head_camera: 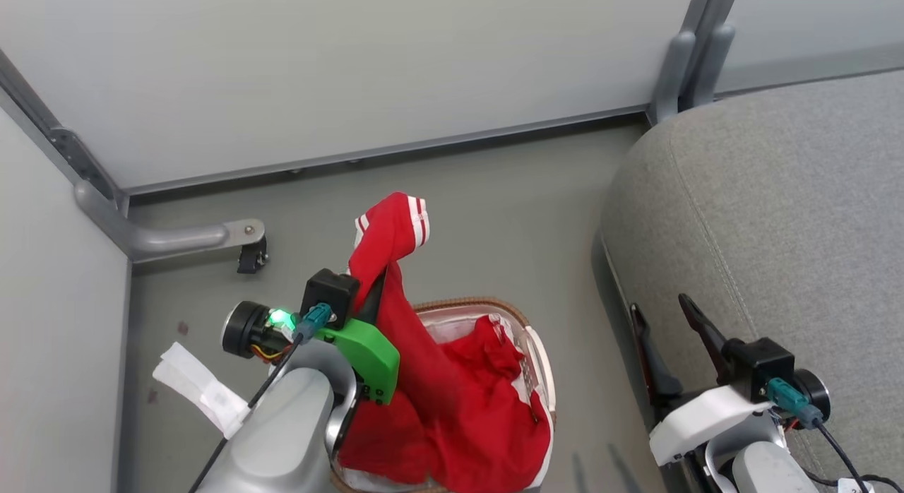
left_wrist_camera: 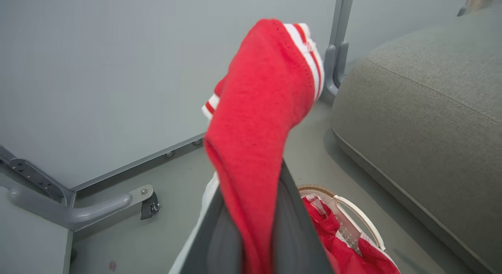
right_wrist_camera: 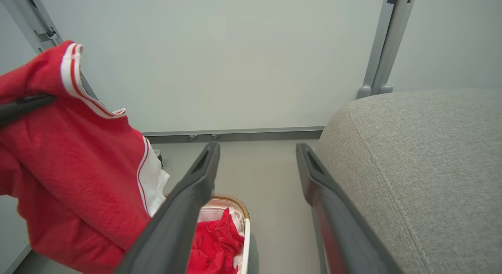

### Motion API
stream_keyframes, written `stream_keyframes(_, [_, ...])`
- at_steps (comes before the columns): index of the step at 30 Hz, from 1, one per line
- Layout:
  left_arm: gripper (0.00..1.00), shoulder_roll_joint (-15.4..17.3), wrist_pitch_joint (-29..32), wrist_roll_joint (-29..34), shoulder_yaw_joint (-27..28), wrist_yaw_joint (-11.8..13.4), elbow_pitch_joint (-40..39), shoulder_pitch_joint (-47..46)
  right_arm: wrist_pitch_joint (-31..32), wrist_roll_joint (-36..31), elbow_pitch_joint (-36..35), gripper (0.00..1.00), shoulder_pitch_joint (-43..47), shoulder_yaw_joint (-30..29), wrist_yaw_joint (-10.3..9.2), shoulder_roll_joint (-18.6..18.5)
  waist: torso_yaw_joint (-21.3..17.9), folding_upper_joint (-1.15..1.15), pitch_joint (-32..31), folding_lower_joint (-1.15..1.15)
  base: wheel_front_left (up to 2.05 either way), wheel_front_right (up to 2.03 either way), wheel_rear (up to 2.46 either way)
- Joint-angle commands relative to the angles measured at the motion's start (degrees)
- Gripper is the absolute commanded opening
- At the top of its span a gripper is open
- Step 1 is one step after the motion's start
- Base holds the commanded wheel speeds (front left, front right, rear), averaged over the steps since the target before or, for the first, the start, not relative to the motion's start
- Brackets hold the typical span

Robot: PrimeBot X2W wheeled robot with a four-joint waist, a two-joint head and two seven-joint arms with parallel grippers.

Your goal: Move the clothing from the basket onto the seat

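A grey partition panel (head_camera: pixel 353 69) closes the far side, and its metal foot with a caster (head_camera: pixel 251 256) stands on the floor (head_camera: pixel 508 210) at the far left. A white strip hangs above the floor at the near left, attached to the left arm.

The left gripper (head_camera: pixel 378 288) is raised above the left end of the basket (head_camera: pixel 494 304). Its fingers (left_wrist_camera: pixel 292 227) are clamped together on the striped garment (head_camera: pixel 395 232). The garment's red-and-white trimmed end folds over above the fingertips. The rest hangs down to the basket and drapes over its near left part.

The basket stands on the floor between the two arms, well apart from the partition. More red clothing (head_camera: pixel 494 359) lies crumpled inside it, against the white liner and the right wall.

The right gripper (head_camera: pixel 660 306) is at the near right with its fingers (right_wrist_camera: pixel 196 187) spread wide apart and nothing between them. It hangs over the strip of floor between the basket and the seat (head_camera: pixel 777 217), just beside the seat's left edge.

The seat fills the right side, and the visible part of its top carries no clothing.
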Motion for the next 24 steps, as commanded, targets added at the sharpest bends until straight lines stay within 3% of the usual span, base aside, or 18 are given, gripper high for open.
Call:
stream_keyframes(1, [0.0,0.09,-0.32,-0.76,0.05,0.54,-1.6,1.26,-0.1,-0.33,0.39,1.0,1.21,0.18,-0.02,-0.25,1.27,0.0,-3.61,0.0,0.0,0.0,0.0])
stream_keyframes(13, [0.0,0.09,-0.28,-5.67,-3.48,2.09,-12.99,-0.4,-0.1,-1.71,2.26,1.0,4.06,4.54,-0.02,-0.22,2.51,0.0,-6.11,0.0,0.0,0.0,0.0])
stream_keyframes(24, [0.0,0.11,-0.28,-10.41,-10.15,3.0,-16.33,-2.01,-0.1,0.38,6.38,1.0,-5.39,19.78,-0.02,-2.26,5.33,0.0,-5.62,0.0,0.0,0.0,0.0])
